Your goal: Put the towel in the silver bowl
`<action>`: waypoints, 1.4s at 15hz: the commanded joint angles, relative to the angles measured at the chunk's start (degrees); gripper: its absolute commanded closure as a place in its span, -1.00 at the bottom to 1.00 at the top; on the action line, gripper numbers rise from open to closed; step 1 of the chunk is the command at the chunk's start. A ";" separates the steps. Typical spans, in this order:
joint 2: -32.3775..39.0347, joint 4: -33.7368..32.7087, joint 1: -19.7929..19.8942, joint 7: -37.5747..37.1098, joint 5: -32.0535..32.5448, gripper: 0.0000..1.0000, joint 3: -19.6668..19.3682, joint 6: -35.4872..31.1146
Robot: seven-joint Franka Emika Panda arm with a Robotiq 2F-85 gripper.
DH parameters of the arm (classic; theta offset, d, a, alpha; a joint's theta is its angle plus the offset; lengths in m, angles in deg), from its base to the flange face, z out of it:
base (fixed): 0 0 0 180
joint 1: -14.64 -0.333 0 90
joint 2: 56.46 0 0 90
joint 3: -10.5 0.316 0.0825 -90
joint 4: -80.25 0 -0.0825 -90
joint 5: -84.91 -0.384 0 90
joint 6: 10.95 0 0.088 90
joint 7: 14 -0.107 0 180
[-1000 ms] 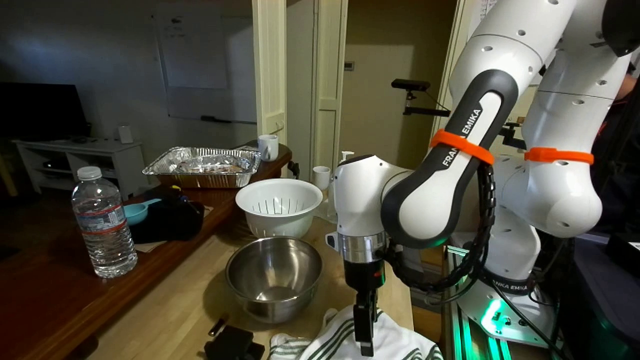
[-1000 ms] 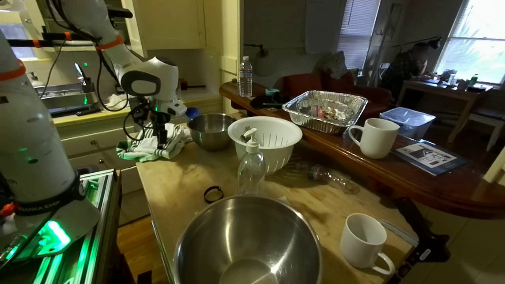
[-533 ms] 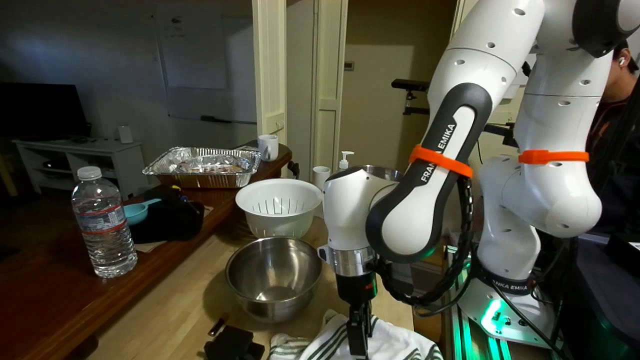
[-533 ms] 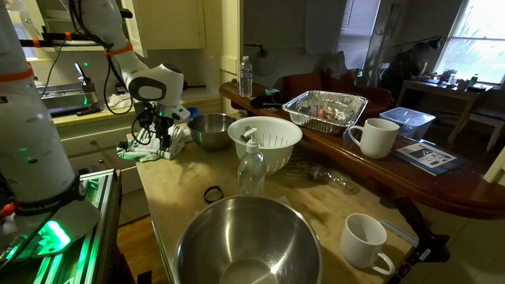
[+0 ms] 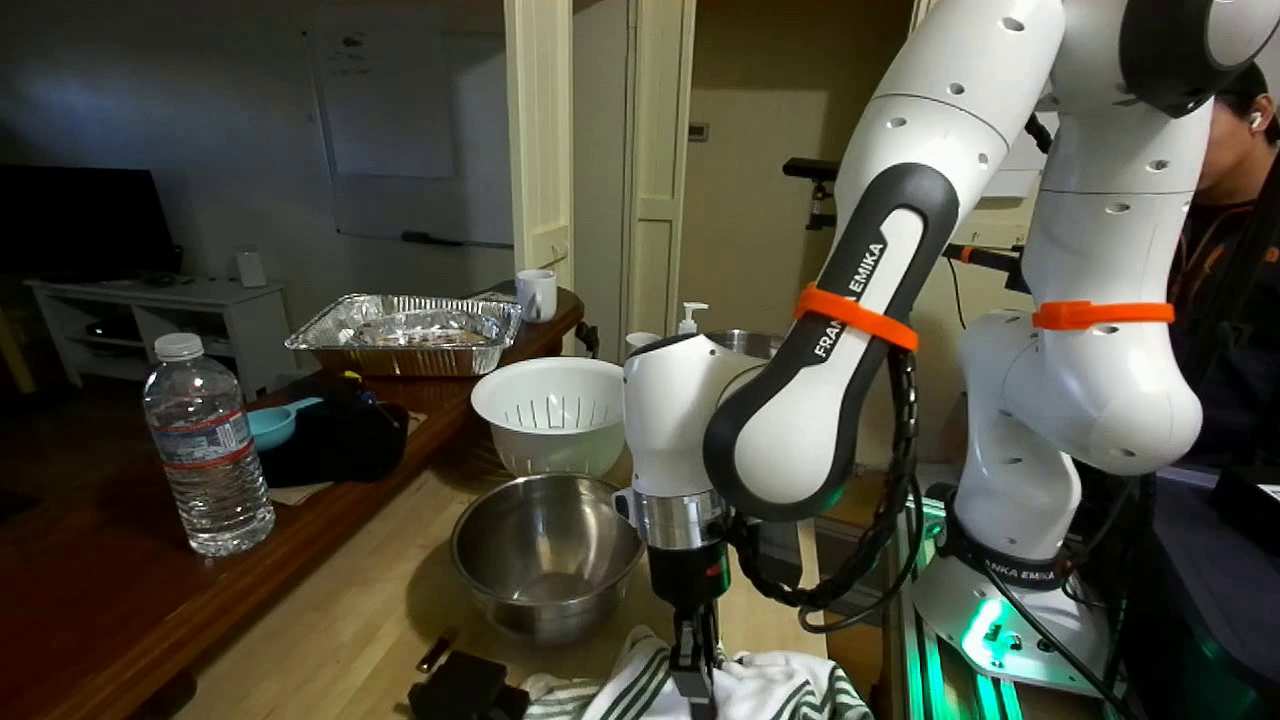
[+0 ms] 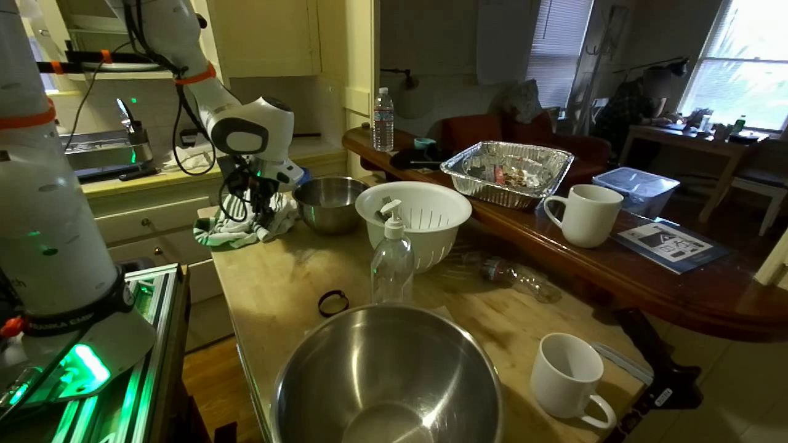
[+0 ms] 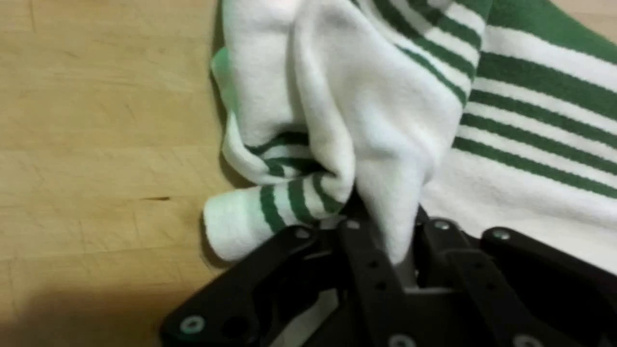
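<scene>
A white towel (image 7: pixel 385 91) with green stripes lies crumpled on the wooden counter in all views. My gripper (image 7: pixel 389 217) is down at the towel, its jaws drawn together with a fold of cloth pinched between them; the fingertips are hidden by the cloth. In both exterior views the gripper (image 5: pixel 697 680) points downward into the towel (image 6: pixel 225 231). Close by the towel stands a silver bowl (image 5: pixel 520 535), upright, with nothing seen inside. A larger silver bowl (image 6: pixel 388 335) sits at the near end of the counter in an exterior view.
A white colander (image 6: pixel 425 237) stands beside the smaller bowl. Around it are a pump bottle (image 6: pixel 392 264), a white mug (image 6: pixel 563 381) and a black object (image 5: pixel 468 688). On the raised wooden ledge are a foil tray (image 5: pixel 405 340) and a water bottle (image 5: pixel 205 450).
The gripper has moved towards the smaller bowl and its jaws have come together on the cloth. The towel has bunched up and shifted slightly the same way.
</scene>
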 commanded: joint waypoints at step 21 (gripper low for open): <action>-42.47 4.02 -5.51 27.03 0.54 0.93 -5.59 11.25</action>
